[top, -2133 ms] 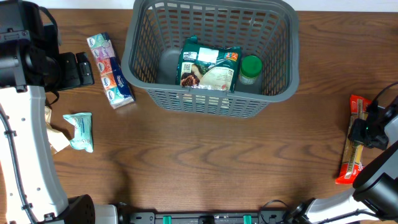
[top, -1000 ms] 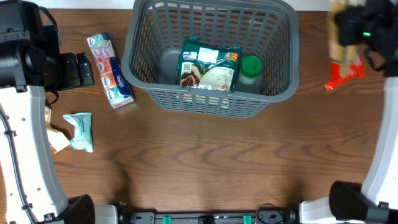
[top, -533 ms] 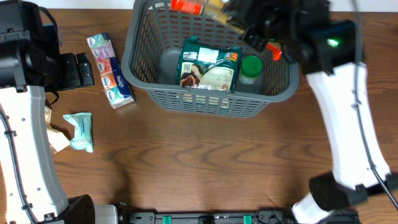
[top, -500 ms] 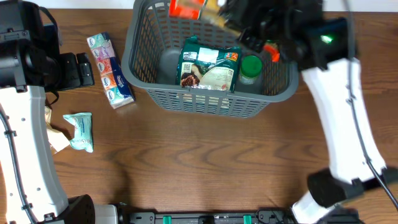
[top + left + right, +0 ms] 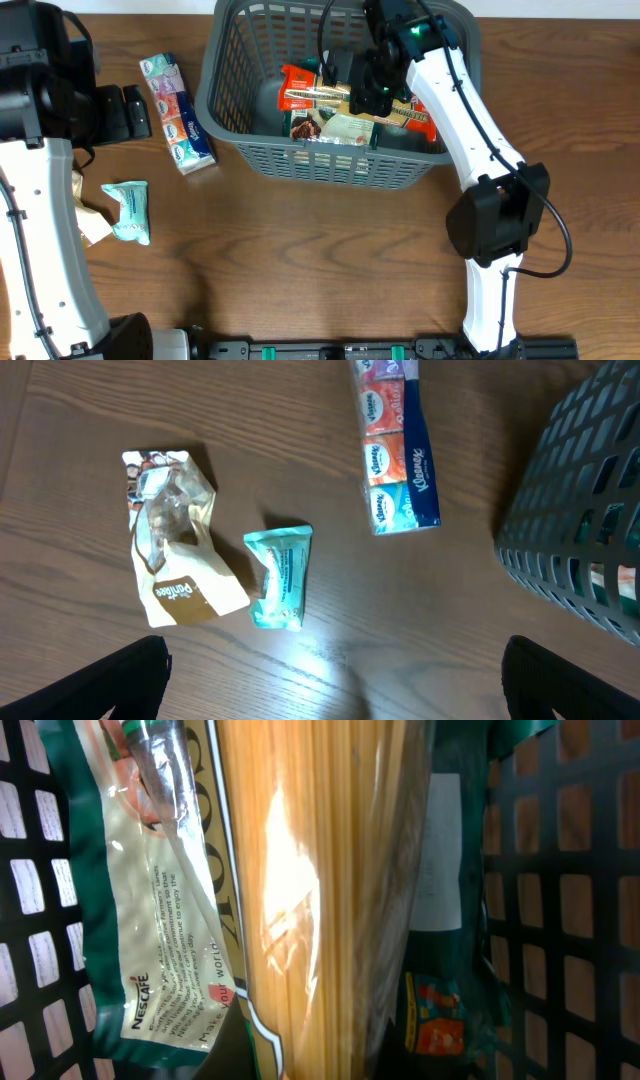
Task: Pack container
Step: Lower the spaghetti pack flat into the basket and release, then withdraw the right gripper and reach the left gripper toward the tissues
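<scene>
We are holding our right arm out over the container (image 5: 340, 160), which is standing on the bench (image 5: 330, 270) at the upper centre of the overhead frame. The right gripper (image 5: 368, 88) is hanging inside the rim, right over the middle of a long spaghetti packet (image 5: 305, 94). The packet is lying crosswise, its orange ends pointing toward the left and right walls, and it is resting across a green bag (image 5: 335, 128) on the base. We cannot tell whether the right jaws are clamping the packet or standing apart. The gripper body is hiding them from above, and the right wrist view is showing only pasta strands, the bag's label and dark lattice.

The left gripper (image 5: 335, 695) is hovering over the bench at the upper left of the overhead frame, beside the container. Its jaws are standing wide apart in the lower corners of the left wrist view, holding nothing. In that view a stack of tissue packs (image 5: 395, 445) is lying at the upper centre. A teal packet (image 5: 280, 575) is lying mid-frame, with a beige pouch (image 5: 175, 550) just left of it.
</scene>
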You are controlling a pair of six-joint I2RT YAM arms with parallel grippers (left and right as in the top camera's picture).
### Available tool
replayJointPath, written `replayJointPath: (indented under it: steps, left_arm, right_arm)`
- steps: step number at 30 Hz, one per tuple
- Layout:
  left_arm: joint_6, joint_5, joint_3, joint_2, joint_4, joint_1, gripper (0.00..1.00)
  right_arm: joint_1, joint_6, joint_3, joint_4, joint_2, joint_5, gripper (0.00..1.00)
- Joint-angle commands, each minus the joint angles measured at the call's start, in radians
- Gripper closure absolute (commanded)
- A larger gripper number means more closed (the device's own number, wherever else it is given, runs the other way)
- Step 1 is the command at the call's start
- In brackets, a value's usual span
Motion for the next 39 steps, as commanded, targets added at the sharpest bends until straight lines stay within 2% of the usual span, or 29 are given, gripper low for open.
replayJointPath:
  steps: [1, 2, 3, 4, 13, 19, 21, 24, 26, 29, 32, 36, 39]
  left_arm:
    - [0.006, -0.001, -0.005, 0.002, -0.004, 0.003, 0.01]
    - [0.006, -0.001, -0.005, 0.002, -0.005, 0.003, 0.01]
    - [0.006, -0.001, -0.005, 0.002, -0.006, 0.003, 0.02]
    - [0.006, -0.001, -0.005, 0.002, -0.006, 0.003, 0.01]
    - [0.005, -0.001, -0.005, 0.002, -0.005, 0.003, 0.01]
    - [0.006, -0.001, -0.005, 0.002, -0.005, 0.003, 0.01]
    - [0.006, -0.001, -0.005, 0.002, -0.005, 0.003, 0.01]
    - [-0.002, 0.0, -0.005, 0.002, -0.005, 0.003, 0.01]
    - [-0.026, -0.001, -0.005, 0.002, -0.004, 0.003, 0.01]
    - [-0.082, 0.0, -0.005, 0.002, 0.012, 0.003, 0.01]
    - [-0.134, 0.025, -0.004, 0.007, 0.046, 0.003, 0.01]
    - [-0.156, 0.142, -0.004, 0.06, 0.117, 0.003, 0.01]
    - [-0.198, 0.174, 0.003, 0.134, 0.195, 0.003, 0.01]
  right_arm:
    - [0.01, -0.018, 0.032, 0.01, -0.033, -0.048, 0.75]
    - [0.01, -0.014, 0.032, 0.01, -0.033, -0.051, 0.5]
    - [0.01, 0.002, 0.032, 0.01, -0.034, -0.051, 0.16]
    - [0.01, 0.031, 0.032, 0.01, -0.034, -0.051, 0.02]
    - [0.01, 0.232, 0.074, 0.018, -0.081, -0.061, 0.01]
    - [0.01, 0.284, 0.296, 0.032, -0.196, -0.127, 0.01]
    - [-0.001, 0.379, 0.378, 0.083, -0.245, -0.066, 0.01]
    - [-0.053, 0.626, 0.459, 0.167, -0.319, 0.161, 0.01]
    - [-0.119, 0.789, 0.475, 0.161, -0.364, 0.304, 0.01]
    - [-0.265, 1.039, 0.475, 0.026, -0.413, 0.415, 0.01]
    - [-0.423, 1.167, 0.474, -0.154, -0.416, 0.349, 0.01]
    - [-0.573, 1.178, 0.43, -0.321, -0.389, 0.222, 0.01]
    - [-0.62, 1.14, 0.384, -0.369, -0.362, 0.198, 0.01]
